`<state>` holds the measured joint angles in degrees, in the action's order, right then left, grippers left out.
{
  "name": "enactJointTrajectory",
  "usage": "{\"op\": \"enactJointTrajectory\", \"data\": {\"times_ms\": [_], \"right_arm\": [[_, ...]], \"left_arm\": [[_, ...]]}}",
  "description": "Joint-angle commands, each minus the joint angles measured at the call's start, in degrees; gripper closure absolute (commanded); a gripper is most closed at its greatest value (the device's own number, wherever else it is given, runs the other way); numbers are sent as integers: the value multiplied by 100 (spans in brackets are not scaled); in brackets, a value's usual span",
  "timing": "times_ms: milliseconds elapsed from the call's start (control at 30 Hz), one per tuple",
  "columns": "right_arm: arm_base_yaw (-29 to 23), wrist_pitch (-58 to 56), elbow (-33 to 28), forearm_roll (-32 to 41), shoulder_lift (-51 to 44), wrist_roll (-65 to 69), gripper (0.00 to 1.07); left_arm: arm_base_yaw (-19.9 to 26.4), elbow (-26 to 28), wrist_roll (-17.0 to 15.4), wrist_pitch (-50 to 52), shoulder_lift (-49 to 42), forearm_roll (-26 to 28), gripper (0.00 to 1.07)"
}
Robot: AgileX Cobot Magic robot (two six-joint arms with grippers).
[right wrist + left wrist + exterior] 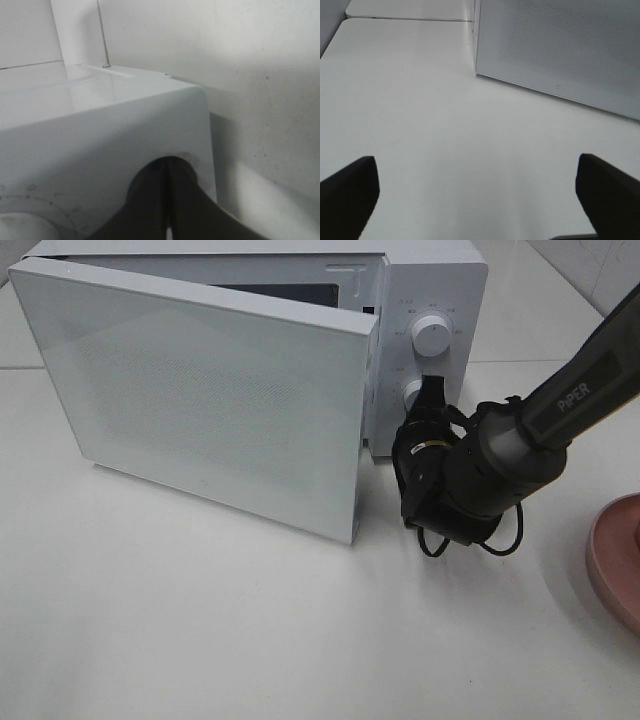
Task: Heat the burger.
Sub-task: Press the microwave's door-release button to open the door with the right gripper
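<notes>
The burger is out of view in all three views. The white microwave point(440, 280) stands at the back of the table, its door point(200, 400) swung partly open toward the front left and hiding the inside. My right gripper point(432, 390) is shut, empty, with its tips against the control panel at the lower knob point(411, 393), below the upper knob point(432, 335). In the right wrist view the shut fingertips point(169, 167) press on the microwave's front face point(100, 130). My left gripper point(477, 200) is open and empty above bare table, facing the door point(560, 45).
The rim of a pink plate point(615, 555) shows at the right edge of the table. The right arm point(560, 405) reaches in from the upper right. White tabletop point(200, 620) spreads in front of the door.
</notes>
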<state>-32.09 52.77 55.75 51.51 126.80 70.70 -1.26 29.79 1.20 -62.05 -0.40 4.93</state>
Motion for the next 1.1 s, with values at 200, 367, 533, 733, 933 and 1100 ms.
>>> {"op": "enactJointTrajectory", "data": {"times_ms": [200,367,533,733,933,1100], "right_arm": [[275,1249,773,-355,-57,-395,107],[275,1226,791,-355,-57,-476,107],[275,1180,785,-430,-80,-498,107],[252,900,504,-516,-264,-498,107],[115,768,160,-556,-435,-539,107],[52,355,-109,-533,-544,-544,107]], "left_arm": [[-6,-11,0,74,-74,46,7],[-6,-11,0,74,-74,46,7],[-6,-11,0,74,-74,46,7],[-6,-11,0,74,-74,40,7],[-6,-11,0,74,-74,40,7],[-6,-11,0,74,-74,46,7]]}}
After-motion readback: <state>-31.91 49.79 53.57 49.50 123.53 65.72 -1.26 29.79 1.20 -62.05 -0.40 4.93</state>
